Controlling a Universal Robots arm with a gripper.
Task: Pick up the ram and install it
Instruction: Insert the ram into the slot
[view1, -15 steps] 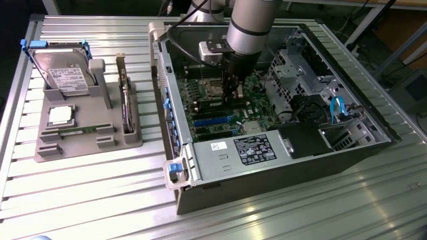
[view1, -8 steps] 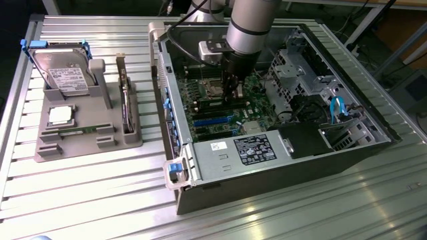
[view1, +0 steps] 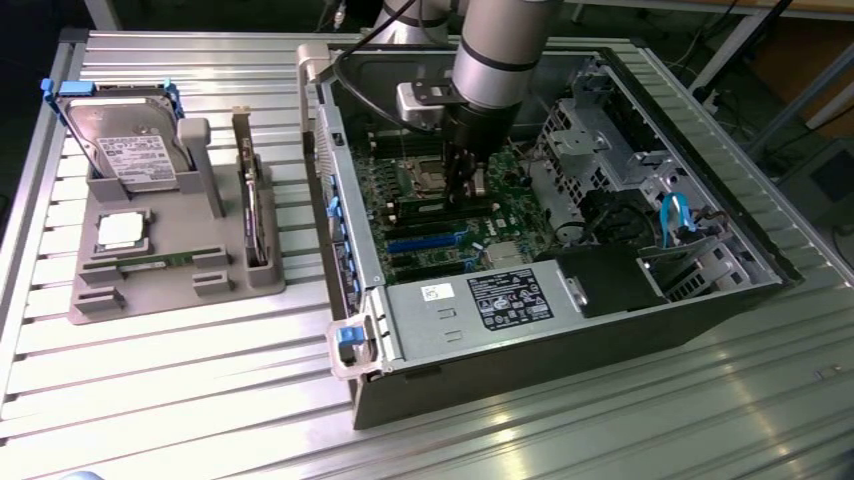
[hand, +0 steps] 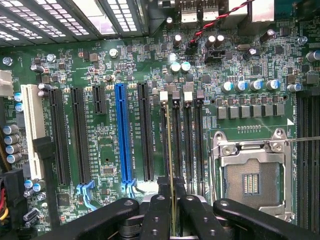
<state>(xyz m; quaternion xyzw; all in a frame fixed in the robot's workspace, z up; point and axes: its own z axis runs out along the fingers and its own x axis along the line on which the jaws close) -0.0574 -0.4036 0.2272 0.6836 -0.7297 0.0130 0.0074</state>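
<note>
My gripper (view1: 465, 192) reaches down into the open computer case (view1: 400, 370), over the motherboard (view1: 454, 230). In the wrist view the gripper (hand: 173, 200) is shut on the ram (hand: 172, 150), a thin green stick seen edge-on between the two black fingers (hand: 159, 212). The stick runs lengthwise along one of the black memory slots (hand: 186, 145), in line with it and close above or in it; I cannot tell whether it is seated. The empty processor socket (hand: 250, 175) lies beside these slots.
On the exterior view's left a grey holder (view1: 167, 285) carries a hard drive (view1: 127, 150), a square silver processor chip (view1: 120, 230) and a dark expansion card (view1: 251, 200). Inside the case sit a power supply (view1: 501, 300), drive cages (view1: 601, 140) and blue cables (view1: 674, 220).
</note>
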